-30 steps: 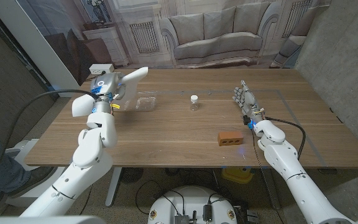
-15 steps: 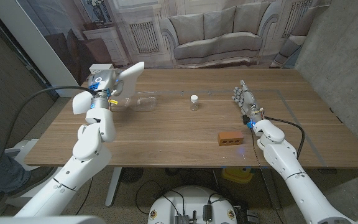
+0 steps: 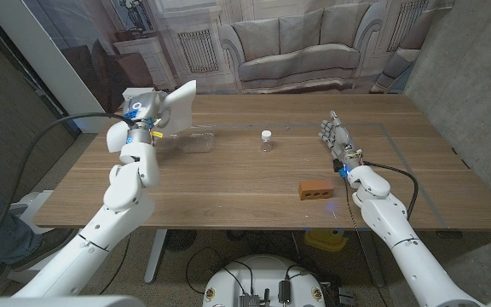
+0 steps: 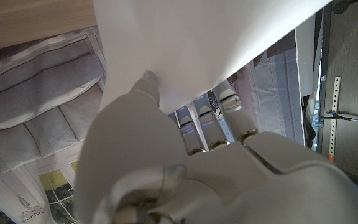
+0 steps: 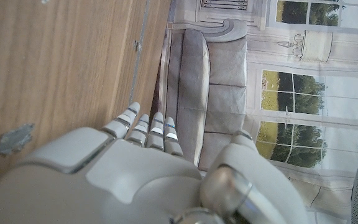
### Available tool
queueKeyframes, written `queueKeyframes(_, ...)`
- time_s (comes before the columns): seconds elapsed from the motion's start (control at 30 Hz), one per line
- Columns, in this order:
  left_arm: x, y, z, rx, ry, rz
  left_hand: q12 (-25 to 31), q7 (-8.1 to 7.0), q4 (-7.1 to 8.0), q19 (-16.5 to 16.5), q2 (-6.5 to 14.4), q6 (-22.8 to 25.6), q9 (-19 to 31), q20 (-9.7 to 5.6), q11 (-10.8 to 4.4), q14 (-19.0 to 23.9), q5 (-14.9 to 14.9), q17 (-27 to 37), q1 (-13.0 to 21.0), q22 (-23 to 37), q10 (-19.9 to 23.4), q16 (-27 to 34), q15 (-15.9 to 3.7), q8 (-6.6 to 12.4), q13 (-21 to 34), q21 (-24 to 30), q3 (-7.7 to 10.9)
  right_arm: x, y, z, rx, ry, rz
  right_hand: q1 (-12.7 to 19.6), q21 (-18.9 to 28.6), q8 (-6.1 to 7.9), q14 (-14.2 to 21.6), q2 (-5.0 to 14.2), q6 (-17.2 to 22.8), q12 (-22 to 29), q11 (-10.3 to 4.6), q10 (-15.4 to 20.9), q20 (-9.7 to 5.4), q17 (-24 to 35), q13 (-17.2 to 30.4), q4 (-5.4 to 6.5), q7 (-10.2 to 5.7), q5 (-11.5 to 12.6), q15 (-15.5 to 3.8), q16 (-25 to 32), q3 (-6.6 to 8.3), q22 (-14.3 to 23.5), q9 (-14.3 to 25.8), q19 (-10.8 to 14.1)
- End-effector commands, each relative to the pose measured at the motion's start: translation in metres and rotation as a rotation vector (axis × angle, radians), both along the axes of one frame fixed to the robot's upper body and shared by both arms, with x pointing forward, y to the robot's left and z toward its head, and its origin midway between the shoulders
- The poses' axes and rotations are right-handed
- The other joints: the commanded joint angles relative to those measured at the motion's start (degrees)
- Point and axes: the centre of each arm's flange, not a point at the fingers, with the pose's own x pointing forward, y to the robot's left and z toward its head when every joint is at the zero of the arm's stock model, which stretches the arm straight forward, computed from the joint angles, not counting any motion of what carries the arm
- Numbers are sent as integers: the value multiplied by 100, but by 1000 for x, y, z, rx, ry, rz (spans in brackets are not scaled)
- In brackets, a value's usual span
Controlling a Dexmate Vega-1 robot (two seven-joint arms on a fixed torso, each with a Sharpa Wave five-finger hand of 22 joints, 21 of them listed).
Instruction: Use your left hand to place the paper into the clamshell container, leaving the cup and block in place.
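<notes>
Paper, a plain white sheet (image 3: 180,100), is up off the wooden table (image 3: 228,183), gripped in the left hand (image 3: 146,113) over the table's far left part. Carry step in hand; placing not yet done.

Near to far:
- Small reddish-brown block with holes (image 3: 316,189) lies toward the near edge, right of centre, untouched.
- Right hand (image 3: 334,136) stands near the table's right side, fingers straight and close together, holding nothing, well apart from the block.
- Small clear cup with a white top (image 3: 266,140) stands upright at mid-table, farther back.
- Clear plastic clamshell container (image 3: 191,138) sits at far left, just beside and below the raised sheet.
- Left wrist view: fingers (image 4: 211,127) closed on the sheet's edge, sheet spreading out beyond them.

Judgement: next move calls for lowering the sheet into the container and letting go. Whether the lid stands open cannot be told; clear plastic, too faint.
</notes>
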Motion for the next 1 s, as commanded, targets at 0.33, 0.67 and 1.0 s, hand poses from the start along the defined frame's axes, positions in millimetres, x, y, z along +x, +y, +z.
queueKeyframes(0.33, 13, -7, -2, -1, 35, -9, -13, -27, 54, -124, -6, -150, -12, 79, -3, -165, -3, -9, -76, 2, -149, -5, -351, -44, -20, -11, -7, -4, -1, -6, 14, 5, -3, 7, -22, 5, 43, 22, 44, -5, -19, 2, -27, 28, 21, -35, -28, -17, 18, -29, 28, 29, 20, 47)
queueKeyframes(0.67, 20, -9, -6, -3, 64, -18, -15, -3, 46, -178, -13, -246, -19, 91, 28, -242, 2, -15, -80, 0, -235, 4, -335, -68, -36, -1, -4, -3, 1, -8, 13, 15, -2, 6, -22, 5, 40, 22, 44, -6, -17, -1, -28, 28, 21, -39, -32, -17, 20, -30, 24, 29, 20, 49)
queueKeyframes(1.0, 30, -5, -13, -26, 109, -15, -38, 27, 62, -357, -32, -454, -29, 188, 27, -431, 1, -19, -136, 0, -438, -10, -287, -111, -57, -24, -24, -1, 4, -7, 8, 24, -1, 4, -23, 4, 42, 22, 41, -5, -15, 1, -29, 28, 21, -43, -29, -17, 20, -30, 19, 29, 20, 48)
